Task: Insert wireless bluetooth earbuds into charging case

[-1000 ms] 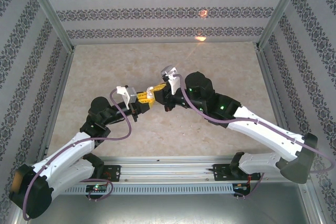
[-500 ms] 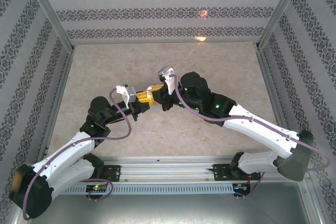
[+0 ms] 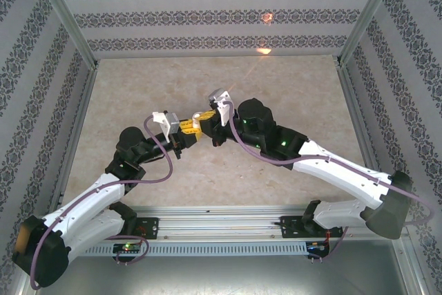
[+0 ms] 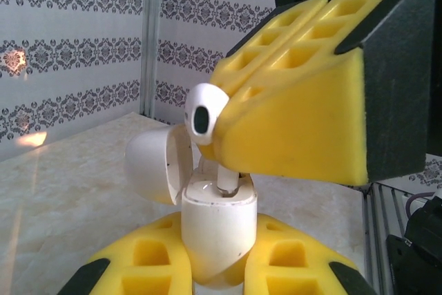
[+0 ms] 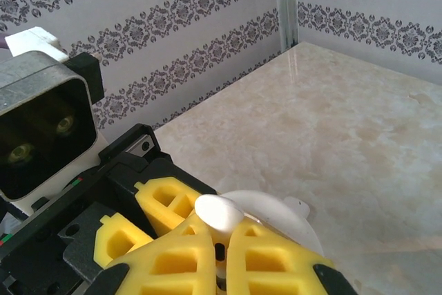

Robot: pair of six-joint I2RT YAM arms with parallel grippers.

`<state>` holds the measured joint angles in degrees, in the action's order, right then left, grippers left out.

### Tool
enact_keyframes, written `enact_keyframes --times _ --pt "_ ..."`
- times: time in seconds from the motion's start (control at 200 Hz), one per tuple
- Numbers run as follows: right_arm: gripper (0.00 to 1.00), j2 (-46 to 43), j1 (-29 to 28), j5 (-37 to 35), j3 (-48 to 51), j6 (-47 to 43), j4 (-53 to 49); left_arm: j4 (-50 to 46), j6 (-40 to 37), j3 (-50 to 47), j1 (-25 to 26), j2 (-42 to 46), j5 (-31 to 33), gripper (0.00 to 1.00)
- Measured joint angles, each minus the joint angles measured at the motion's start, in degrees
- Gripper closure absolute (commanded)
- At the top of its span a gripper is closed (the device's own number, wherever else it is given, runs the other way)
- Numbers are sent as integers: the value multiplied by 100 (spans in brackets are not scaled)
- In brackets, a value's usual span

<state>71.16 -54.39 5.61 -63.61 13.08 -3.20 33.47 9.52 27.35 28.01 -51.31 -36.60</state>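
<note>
Where the two arms meet above the middle of the marbled bench (image 3: 290,94), one charging case and one earbud are in sight, both held up off it. From the left, the left arm (image 3: 103,195) reaches up and inward. The left jaws are drawn in tight on the charging case (image 4: 217,229). In the left wrist view their two yellow foam fingers (image 4: 148,260) press the case's rounded white body from either side, and the case stands upright between them. The case's lid (image 4: 155,167) is swung open to the left, a white cup hinged at the rim. Just right of it, the earbud (image 4: 206,112) hangs head-up over the open mouth. Its dark oval port faces the camera and its stem runs down to the case's top; how deep the stem sits cannot be told. The right jaws are closed down on that earbud, their yellow fingers (image 4: 290,122) pinching it from above and to the right. In the right wrist view the earbud's white head (image 5: 217,213) peeps out between the two finger pads (image 5: 266,260), with the open lid just beyond. Farthest right, the right arm (image 3: 331,167) stretches in from its base.
</note>
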Motion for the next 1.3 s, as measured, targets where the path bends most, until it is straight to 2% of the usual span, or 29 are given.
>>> enact_keyframes --times 0.36,0.565,0.974,1.299 --pt "90 -90 -63 -133 234 -131 306 0 0 0 0 -9 28 100" --pt "84 -118 -101 -179 315 -136 387 -2 -2 0 0 -24 39 100" --pt "79 -125 -101 -179 308 -133 341 0 -2 0 0 -39 66 100" --pt "83 162 -98 -232 -299 -127 -372 2 -2 0 -4 -39 131 100"
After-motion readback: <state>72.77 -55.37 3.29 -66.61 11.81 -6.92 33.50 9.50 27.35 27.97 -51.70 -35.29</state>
